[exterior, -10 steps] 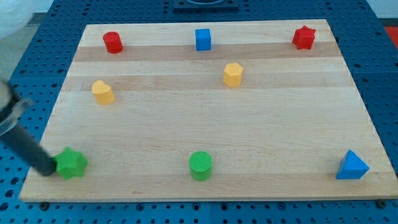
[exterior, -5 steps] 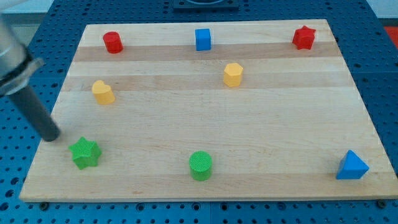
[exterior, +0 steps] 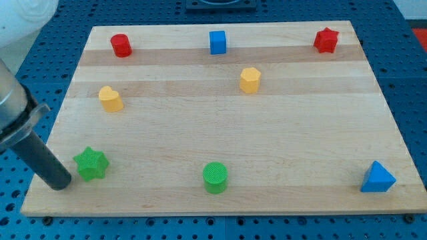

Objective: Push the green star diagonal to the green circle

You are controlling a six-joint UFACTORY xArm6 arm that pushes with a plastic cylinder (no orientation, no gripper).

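Just left of green star [exterior: 91, 164], my tip [exterior: 61, 185]

The arm leaves the picture at the view's left edge, so part of it is cut off; the whole rod shows, my tip [exterior: 61, 185] near the surface's [exterior: 220, 127] bottom-left corner. Beyond the surface's far edge is a dark fixture [exterior: 220, 4], cropped at the top.

Blocks — 2 red [exterior: 121, 45], 2 blue [exterior: 217, 42], 2 yellow [exterior: 111, 99], 2 green [exterior: 91, 164].
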